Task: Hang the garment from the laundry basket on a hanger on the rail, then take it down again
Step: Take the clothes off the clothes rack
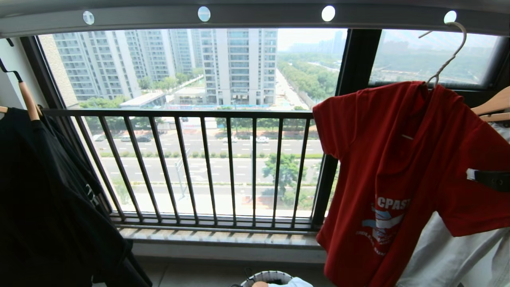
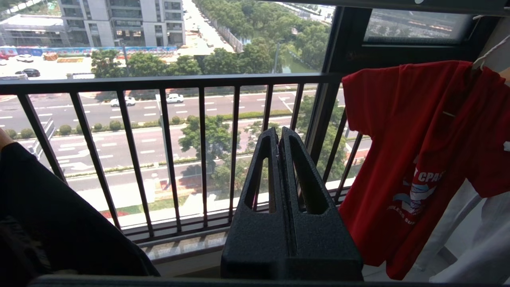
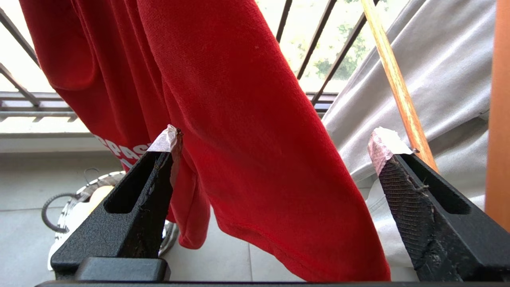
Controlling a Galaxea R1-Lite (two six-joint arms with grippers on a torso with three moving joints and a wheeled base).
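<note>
The red garment (image 1: 398, 159) hangs on the thin off-white hanger (image 1: 450, 59), whose hook sits over the grey rail (image 1: 255, 18) at the right. My right gripper (image 3: 277, 135) is open at the garment's right sleeve (image 3: 239, 119). The sleeve hangs loose in front of the gap between the wide-apart fingers. One of those fingers (image 1: 490, 179) shows at the right edge of the head view. My left gripper (image 2: 277, 133) is shut and empty, held level to the left of the garment (image 2: 418, 139). The laundry basket (image 1: 267, 278) stands on the floor below, its rim also in the right wrist view (image 3: 75, 199).
A black T-shirt (image 1: 48, 199) hangs on a wooden hanger at the left. A white shirt (image 1: 458, 255) on a wooden hanger (image 1: 494, 107) hangs just behind the red one. The dark barred window railing (image 1: 199, 167) runs across the middle.
</note>
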